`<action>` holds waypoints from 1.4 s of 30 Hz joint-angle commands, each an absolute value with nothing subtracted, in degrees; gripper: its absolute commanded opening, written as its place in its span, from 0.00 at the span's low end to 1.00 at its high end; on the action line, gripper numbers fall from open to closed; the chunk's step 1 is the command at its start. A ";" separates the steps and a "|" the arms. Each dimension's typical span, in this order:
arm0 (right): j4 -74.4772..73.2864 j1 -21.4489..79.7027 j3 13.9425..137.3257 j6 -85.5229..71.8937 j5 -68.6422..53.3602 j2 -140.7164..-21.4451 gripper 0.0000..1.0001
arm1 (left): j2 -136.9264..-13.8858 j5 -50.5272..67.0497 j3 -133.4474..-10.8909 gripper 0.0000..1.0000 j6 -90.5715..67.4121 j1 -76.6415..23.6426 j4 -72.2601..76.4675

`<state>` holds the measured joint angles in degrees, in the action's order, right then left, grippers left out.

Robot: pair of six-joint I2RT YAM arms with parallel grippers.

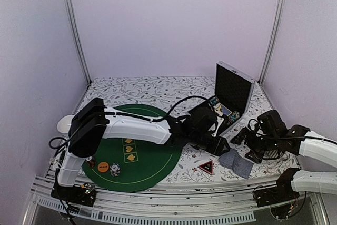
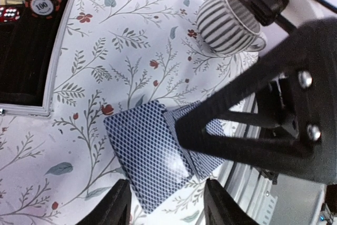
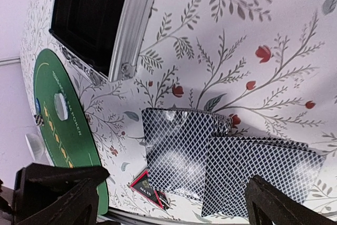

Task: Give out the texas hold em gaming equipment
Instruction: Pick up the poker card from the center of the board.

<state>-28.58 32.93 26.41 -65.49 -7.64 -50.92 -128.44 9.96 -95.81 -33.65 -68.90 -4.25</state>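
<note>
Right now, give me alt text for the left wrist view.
Two blue-backed cards lie overlapping on a floral tablecloth, just ahead of the open left tool. A black arm part crosses their right side; a ribbed cup stands at top right, a case at top left.

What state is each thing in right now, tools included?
Case, open, lid upright.
Playing cards, face down, overlapping.
Triangle token, flat beside the cards.
Left tool, open, empty, over the cards.
Right tool, open, empty.
</note>
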 commanded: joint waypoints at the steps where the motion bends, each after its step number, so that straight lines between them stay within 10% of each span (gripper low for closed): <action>1: -42.98 32.34 28.72 -63.13 -0.41 -47.03 0.99 | -128.22 13.72 -98.02 0.47 -33.67 -71.54 -5.18; 42: -25.82 28.48 14.90 -68.16 -10.55 -43.84 0.99 | -141.89 19.51 -108.98 0.47 -40.67 -72.60 -8.09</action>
<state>-29.19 28.80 16.86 -66.67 -8.84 -43.59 -140.22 17.80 -108.07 -40.12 -72.95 -9.65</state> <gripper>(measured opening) 0.989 0.481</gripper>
